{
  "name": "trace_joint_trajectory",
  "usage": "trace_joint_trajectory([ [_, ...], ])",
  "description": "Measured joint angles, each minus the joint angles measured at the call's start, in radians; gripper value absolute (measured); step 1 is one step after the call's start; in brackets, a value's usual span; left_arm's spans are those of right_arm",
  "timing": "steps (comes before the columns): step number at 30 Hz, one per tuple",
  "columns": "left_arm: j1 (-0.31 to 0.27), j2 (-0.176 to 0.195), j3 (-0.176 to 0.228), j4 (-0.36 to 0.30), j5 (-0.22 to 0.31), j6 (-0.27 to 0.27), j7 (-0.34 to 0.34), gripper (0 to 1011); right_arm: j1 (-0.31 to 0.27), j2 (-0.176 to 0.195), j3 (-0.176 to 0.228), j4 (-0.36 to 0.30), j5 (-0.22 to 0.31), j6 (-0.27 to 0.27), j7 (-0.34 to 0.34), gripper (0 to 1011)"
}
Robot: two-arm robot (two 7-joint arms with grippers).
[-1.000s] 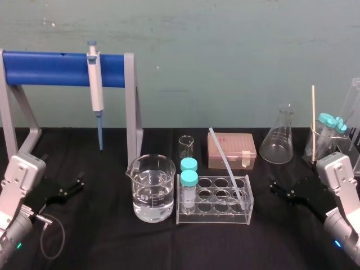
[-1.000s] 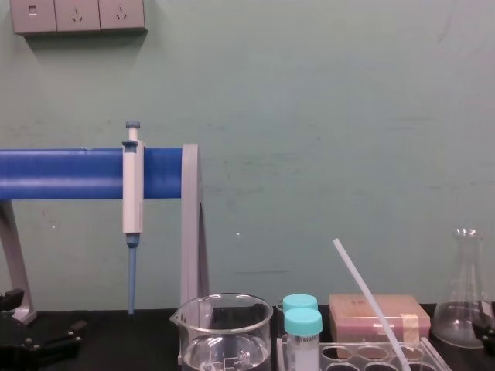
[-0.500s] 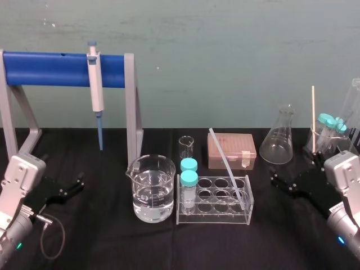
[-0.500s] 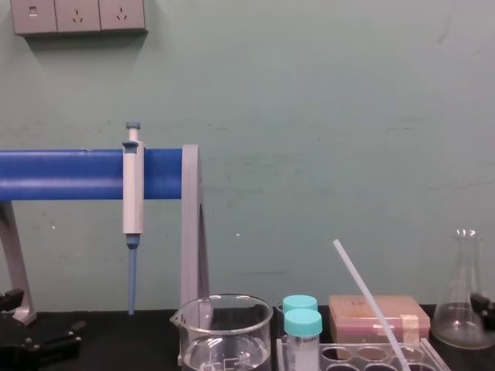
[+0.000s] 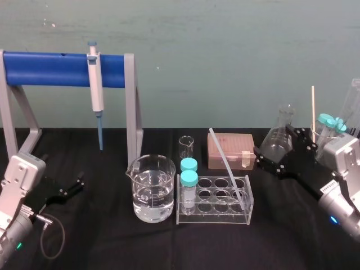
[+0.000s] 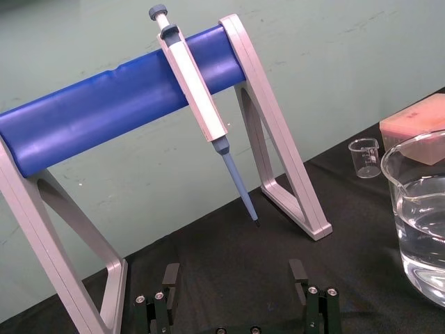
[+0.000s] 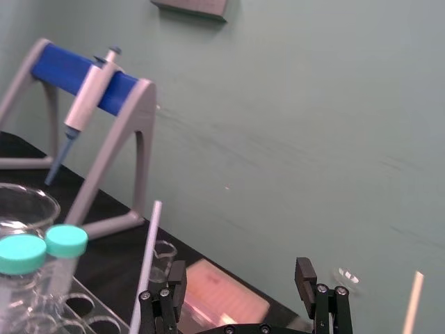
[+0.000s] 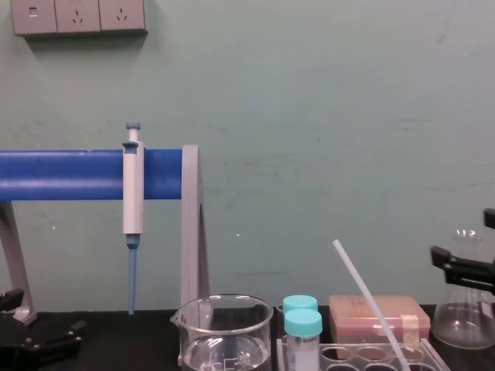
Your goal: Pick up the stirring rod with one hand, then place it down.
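Reaching over the desk from the right of the tube rack, your right tool hangs wide open and empty. A careless swing could knock the flask, also right of the rack, or tip the rack itself. Your left tool sits parked far left of the rack, open and empty too. The stirring rod, thin, straight and translucent white, leans in the rack's right end. It looks slick, so a shallow pinch may slip.
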Motion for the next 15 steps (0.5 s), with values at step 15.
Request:
trace_joint_trajectory([
  [15, 0.000, 0.000, 0.000, 0.000, 0.000, 0.000, 0.000, 1000, 0.132, -0.067, -0.028, 0.143, 0.057, -0.046, 0.230, 1000],
])
